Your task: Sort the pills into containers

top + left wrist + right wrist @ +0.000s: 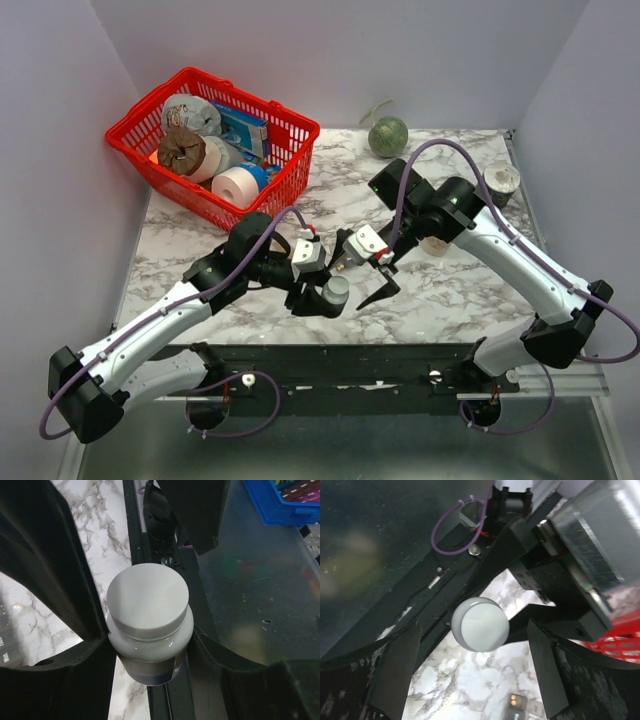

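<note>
Bottle first: it's short and round, with a pale milky body, a wide white screw cap with ribbed sides, and a dark bluish label edge peeking out low down. Left claw is clamping it around the body, just under the cap. That's putting it near the front edge of the desk, between the two arms. It's lifted off the marble. Right claw is gaping wide, with the cap sitting centred in the gap and neither finger touching it.

Pills: I can't tell where they are. The bottle wall is looking too cloudy to show anything inside, and no view is giving me a sure look at the compartment strip. A dark bit with pale marks is poking in at the far left edge of the left wrist view, but it's too cropped to call.

View differences: the top camera is showing the whole layout.
- A red basket holding rolls and a blue box is sitting at back left.
- A green ball is sitting by the back wall.
- A small dark cup is sitting at back right.

Cap ribs and label aren't reading from up there. Left wrist is giving those, plus a blue crate beyond the desk edge. Right wrist is seeing the cap head-on as a plain white disc, with a corner of the basket showing at its right edge.
</note>
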You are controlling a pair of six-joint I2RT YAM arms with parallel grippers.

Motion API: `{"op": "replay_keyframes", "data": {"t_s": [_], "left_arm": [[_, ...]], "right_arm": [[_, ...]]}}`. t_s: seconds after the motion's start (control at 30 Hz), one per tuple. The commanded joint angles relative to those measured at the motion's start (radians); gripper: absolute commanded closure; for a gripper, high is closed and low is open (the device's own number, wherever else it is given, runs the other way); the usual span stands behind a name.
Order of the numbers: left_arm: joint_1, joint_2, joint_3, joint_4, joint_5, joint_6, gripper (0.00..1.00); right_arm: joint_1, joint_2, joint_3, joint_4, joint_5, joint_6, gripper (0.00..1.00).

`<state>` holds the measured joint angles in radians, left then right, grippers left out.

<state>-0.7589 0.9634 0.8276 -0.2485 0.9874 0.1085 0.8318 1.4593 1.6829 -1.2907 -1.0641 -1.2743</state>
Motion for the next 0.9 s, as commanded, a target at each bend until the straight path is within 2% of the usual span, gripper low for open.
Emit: {"op": "replay_keyframes", "data": {"t_s": [0.0, 0.2, 0.4, 0.53, 0.63, 0.67, 0.7, 0.73, 0.77, 0.8, 0.87], "left_arm": [[0.004, 0.024, 0.039, 0.032, 0.108, 0.002, 1.0], [0.004, 0.031, 0.041, 0.034, 0.083, 0.008, 1.0], [0.006, -0.009, 0.027, 0.055, -0.018, -0.001, 1.0], [0.01, -0.066, -0.016, 0.159, -0.105, -0.064, 1.0], [0.013, -0.124, -0.059, 0.237, -0.241, -0.104, 1.0], [0.013, -0.143, -0.076, 0.244, -0.356, -0.134, 1.0], [0.013, -0.178, -0.085, 0.273, -0.428, -0.144, 1.0], [0.012, -0.193, -0.088, 0.285, -0.502, -0.141, 1.0], [0.012, -0.209, -0.096, 0.291, -0.583, -0.147, 1.0], [0.01, -0.233, -0.105, 0.304, -0.725, -0.145, 1.0], [0.004, -0.25, -0.137, 0.369, -0.855, -0.147, 1.0]], "right_arm": [[0.021, -0.001, -0.02, -0.095, -0.034, -0.016, 0.08], [0.041, 0.026, -0.026, -0.082, -0.017, 0.044, 0.21], [0.044, 0.027, -0.051, -0.012, 0.018, 0.159, 0.43], [0.044, -0.019, -0.136, 0.102, 0.075, 0.281, 0.58], [0.043, -0.056, -0.186, 0.211, 0.145, 0.433, 0.67], [0.043, -0.063, -0.227, 0.241, 0.185, 0.482, 0.69], [0.043, -0.079, -0.251, 0.327, 0.212, 0.615, 0.71], [0.043, -0.086, -0.284, 0.371, 0.245, 0.686, 0.76], [0.038, -0.094, -0.311, 0.425, 0.33, 0.769, 0.76], [0.023, -0.102, -0.368, 0.518, 0.367, 0.906, 0.79], [-0.006, -0.099, -0.403, 0.586, 0.465, 1.027, 0.84]]}}
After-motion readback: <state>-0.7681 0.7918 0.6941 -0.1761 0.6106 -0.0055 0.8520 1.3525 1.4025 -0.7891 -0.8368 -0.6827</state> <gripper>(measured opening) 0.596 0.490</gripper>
